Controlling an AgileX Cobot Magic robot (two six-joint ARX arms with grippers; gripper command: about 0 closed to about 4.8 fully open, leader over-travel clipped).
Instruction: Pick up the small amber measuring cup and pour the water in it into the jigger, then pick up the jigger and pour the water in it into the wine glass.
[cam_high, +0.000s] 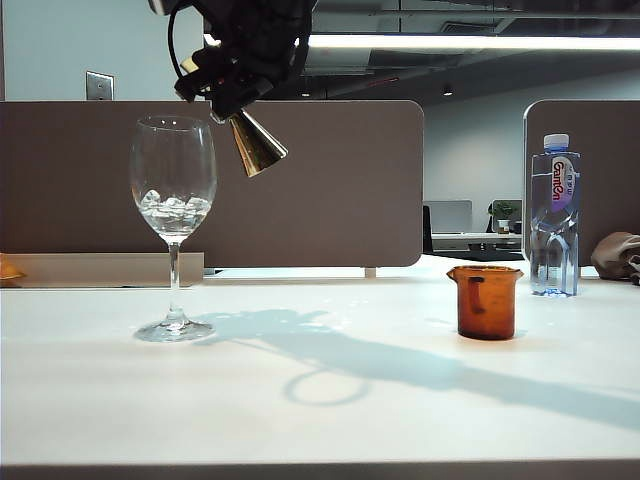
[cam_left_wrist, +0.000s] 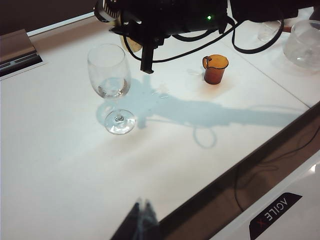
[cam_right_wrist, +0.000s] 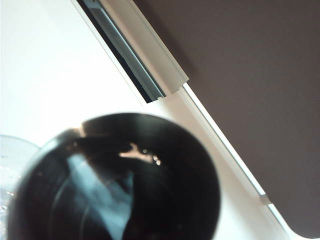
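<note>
The wine glass (cam_high: 174, 210) stands at the left of the table with ice cubes in its bowl. Above it and slightly to its right, my right gripper (cam_high: 215, 85) is shut on the gold jigger (cam_high: 256, 146), which hangs tilted with its wide cone pointing down and away from the glass. In the right wrist view the jigger's dark round mouth (cam_right_wrist: 120, 180) hides the fingers, and the glass rim (cam_right_wrist: 9, 165) shows beside it. The small amber measuring cup (cam_high: 485, 302) stands upright to the right, also seen as the cup (cam_left_wrist: 215, 69). My left gripper (cam_left_wrist: 141, 204) is shut and empty near the table's front edge.
A clear plastic water bottle (cam_high: 555, 215) stands behind the amber cup. Brown partition panels (cam_high: 330, 180) close the back of the table, with a cable slot (cam_right_wrist: 125, 55) along their foot. A clear container (cam_left_wrist: 305, 40) sits at the far right. The table's front edge (cam_left_wrist: 240, 170) is near the left gripper.
</note>
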